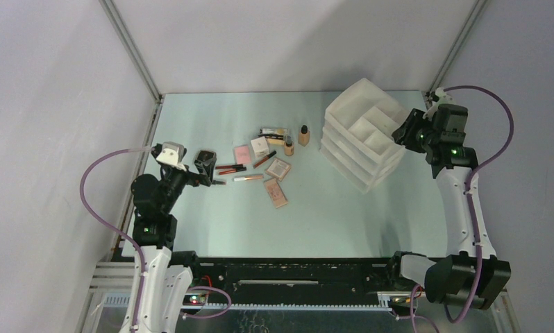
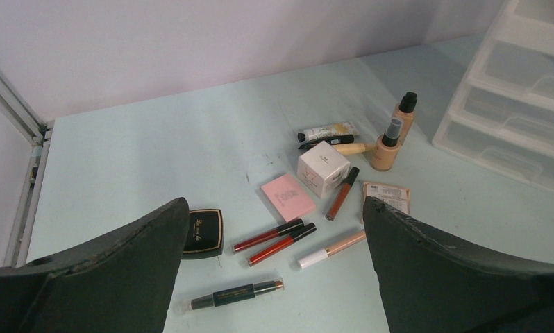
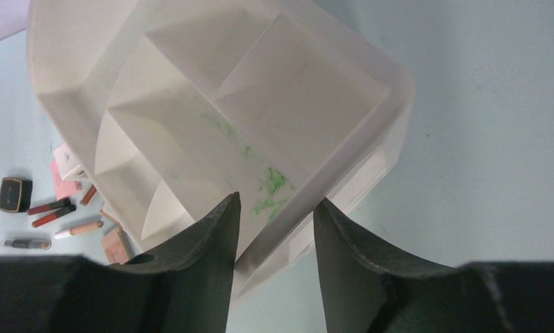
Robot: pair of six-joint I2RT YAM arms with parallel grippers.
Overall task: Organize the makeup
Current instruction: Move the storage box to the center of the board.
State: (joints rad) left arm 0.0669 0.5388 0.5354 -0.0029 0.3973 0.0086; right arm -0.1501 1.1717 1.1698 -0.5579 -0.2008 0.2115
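The makeup lies scattered on the table's left half: a black compact (image 2: pixel 203 232), two red lip tubes (image 2: pixel 274 239), a dark pencil (image 2: pixel 236 294), a pink palette (image 2: pixel 288 196), a white box (image 2: pixel 323 168) and two beige black-capped bottles (image 2: pixel 385 146). My left gripper (image 2: pixel 274 205) hovers wide open above their near left side, holding nothing; from above it (image 1: pixel 194 175) sits left of the pile. My right gripper (image 3: pixel 276 201) straddles the right rim of the white drawer organizer (image 3: pixel 191 90). One finger is inside the wall and one outside, with a gap still showing.
The organizer (image 1: pixel 364 139) stands at the back right, its open-top compartments empty and green smudges on one wall. A metal frame post (image 2: pixel 14 104) runs along the table's left edge. White enclosure walls close in the back and sides.
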